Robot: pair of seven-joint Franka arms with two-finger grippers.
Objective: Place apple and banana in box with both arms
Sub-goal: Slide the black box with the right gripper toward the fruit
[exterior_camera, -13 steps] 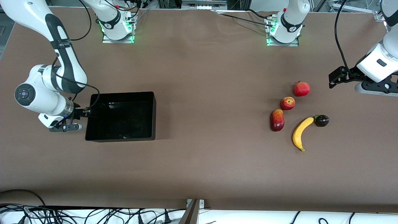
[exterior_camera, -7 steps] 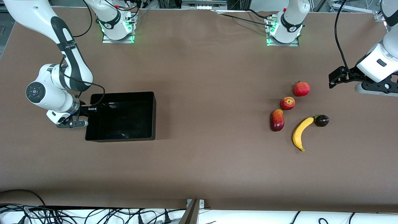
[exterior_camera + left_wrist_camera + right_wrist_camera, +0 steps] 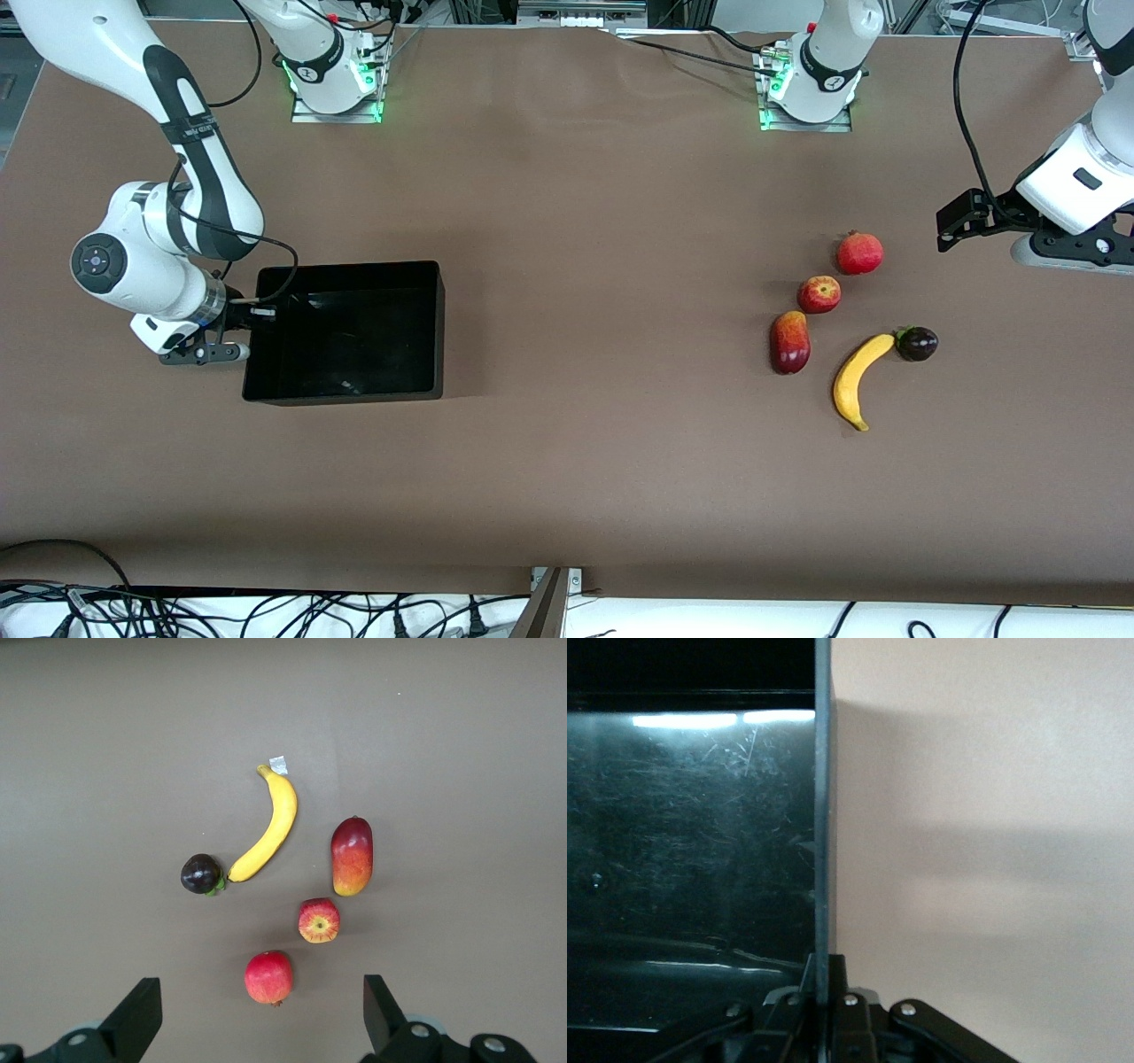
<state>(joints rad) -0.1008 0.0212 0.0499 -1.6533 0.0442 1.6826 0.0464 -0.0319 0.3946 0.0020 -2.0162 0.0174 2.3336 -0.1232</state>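
The black box (image 3: pixel 440 330) stands toward the right arm's end of the table, with nothing in it. My right gripper (image 3: pixel 252 312) is shut on the box's end wall (image 3: pixel 823 815), one finger inside and one outside (image 3: pixel 823 981). The apple (image 3: pixel 819 294) (image 3: pixel 319 920) and the yellow banana (image 3: pixel 858 379) (image 3: pixel 268 826) lie on the table toward the left arm's end. My left gripper (image 3: pixel 1067 251) hangs open above the table beside the fruit, its fingers wide apart (image 3: pixel 259 985) with nothing between them.
A red pomegranate (image 3: pixel 860 252) (image 3: pixel 268 977), a red-yellow mango (image 3: pixel 790 342) (image 3: pixel 352 856) and a dark round fruit (image 3: pixel 917 343) (image 3: pixel 201 873) lie close round the apple and banana. A wide stretch of brown tabletop (image 3: pixel 602 337) separates box and fruit.
My right gripper has moved in over the box's end wall and shut on it. The left arm and the fruit have not moved.
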